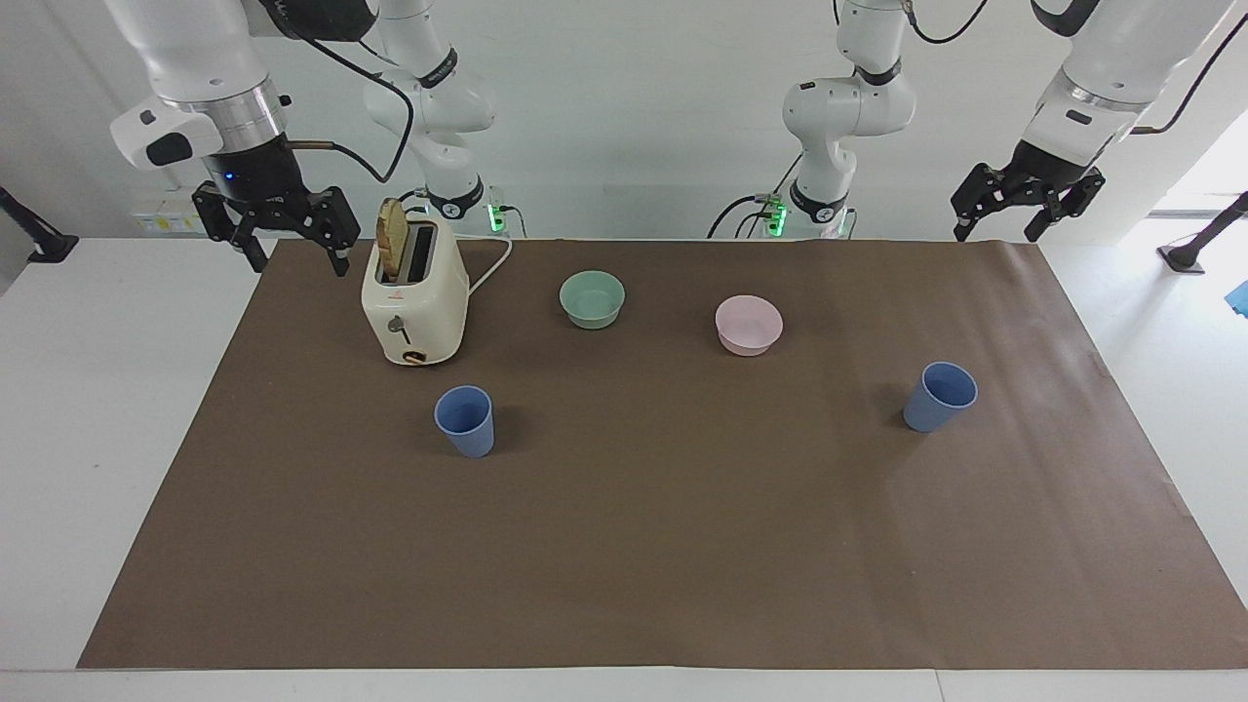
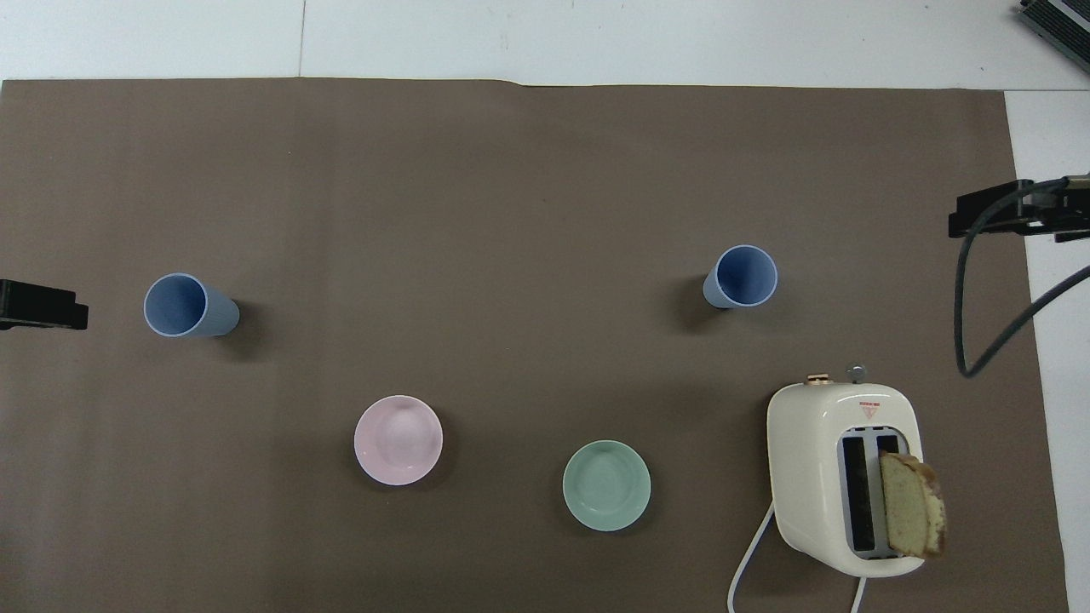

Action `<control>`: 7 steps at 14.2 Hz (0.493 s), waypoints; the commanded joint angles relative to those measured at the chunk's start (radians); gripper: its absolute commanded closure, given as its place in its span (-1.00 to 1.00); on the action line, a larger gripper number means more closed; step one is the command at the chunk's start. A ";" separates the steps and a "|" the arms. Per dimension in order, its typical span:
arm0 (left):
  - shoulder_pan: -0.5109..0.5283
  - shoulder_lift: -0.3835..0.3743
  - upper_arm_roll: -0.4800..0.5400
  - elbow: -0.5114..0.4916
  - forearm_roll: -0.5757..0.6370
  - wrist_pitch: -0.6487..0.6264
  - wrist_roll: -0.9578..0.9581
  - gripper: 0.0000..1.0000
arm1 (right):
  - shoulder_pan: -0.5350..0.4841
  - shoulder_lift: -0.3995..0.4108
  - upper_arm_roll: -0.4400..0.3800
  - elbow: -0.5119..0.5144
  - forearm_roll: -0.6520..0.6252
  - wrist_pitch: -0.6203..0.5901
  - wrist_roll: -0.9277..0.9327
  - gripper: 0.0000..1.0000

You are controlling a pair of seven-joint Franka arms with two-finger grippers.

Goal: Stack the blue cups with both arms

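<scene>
Two blue cups stand upright and apart on the brown mat [image 1: 682, 546]. One blue cup [image 1: 464, 421] [image 2: 741, 277] is a little farther from the robots than the toaster. The other blue cup [image 1: 940, 397] [image 2: 189, 306] stands toward the left arm's end of the table. My right gripper [image 1: 297, 255] [image 2: 1013, 209] hangs open and empty over the mat's corner beside the toaster. High over the mat's corner at the left arm's end, my left gripper [image 1: 996, 232] [image 2: 43, 305] is open and holds nothing. Neither gripper touches a cup.
A cream toaster [image 1: 414, 297] [image 2: 839, 477] with a slice of bread sticking up stands at the right arm's end, its cord trailing toward the robots. A mint-green bowl [image 1: 592, 298] [image 2: 606, 485] and a pink bowl [image 1: 748, 324] [image 2: 398, 439] sit between the cups, nearer to the robots.
</scene>
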 commanded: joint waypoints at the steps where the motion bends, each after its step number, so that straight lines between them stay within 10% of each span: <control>1: 0.067 0.053 -0.005 -0.020 -0.013 0.105 -0.016 -1.00 | -0.014 -0.027 0.003 -0.033 0.022 0.012 -0.019 -1.00; 7: 0.121 0.186 -0.005 -0.136 -0.014 0.320 -0.085 -1.00 | -0.014 -0.025 0.003 -0.033 0.022 0.012 -0.019 -1.00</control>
